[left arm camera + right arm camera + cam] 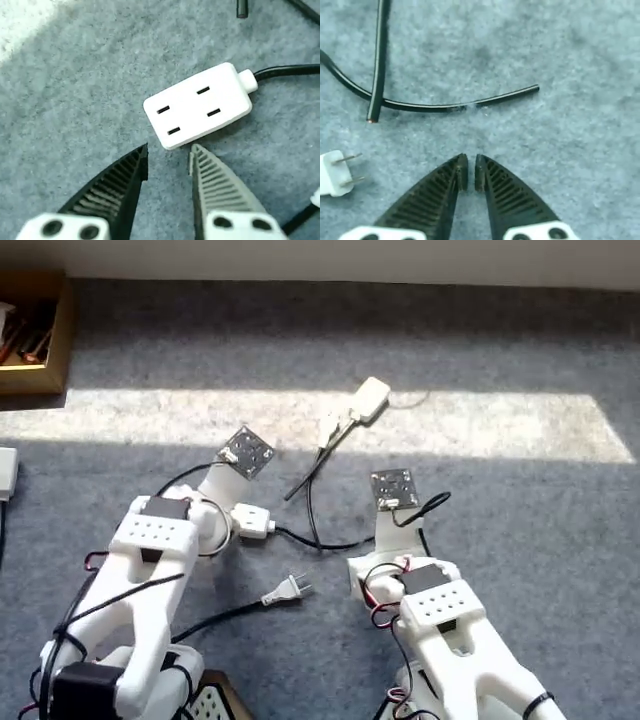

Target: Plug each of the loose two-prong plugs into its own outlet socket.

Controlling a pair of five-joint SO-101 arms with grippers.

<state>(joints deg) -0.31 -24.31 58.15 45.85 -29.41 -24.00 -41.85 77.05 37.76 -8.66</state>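
1. a grey carpet (520, 540) covers the desk, and a sunny stripe (150, 415) runs across the far part.
2. the left tool (168, 155) is part way open and holds nothing.
3. the white socket block (197, 112) lies flat just past its tips, very close, with the slots facing up. the block's long side runs across the gap of the tool, and a black cord (285, 72) comes out of one end.
4. the right tool (471, 172) is almost shut, with just a thin slit between the tips. it holds nothing.
5. a loose white plug (335, 172) lies on the carpet off to one side of the right tool, near but not touching. its two prongs point toward the tool.
6. seen from above, the plug lies between the two arms, apart from the socket block.
7. i think the right tool is the closer one to the plug. it would have to open up and go sideways to get it. the left tool looks well placed to hold the block.
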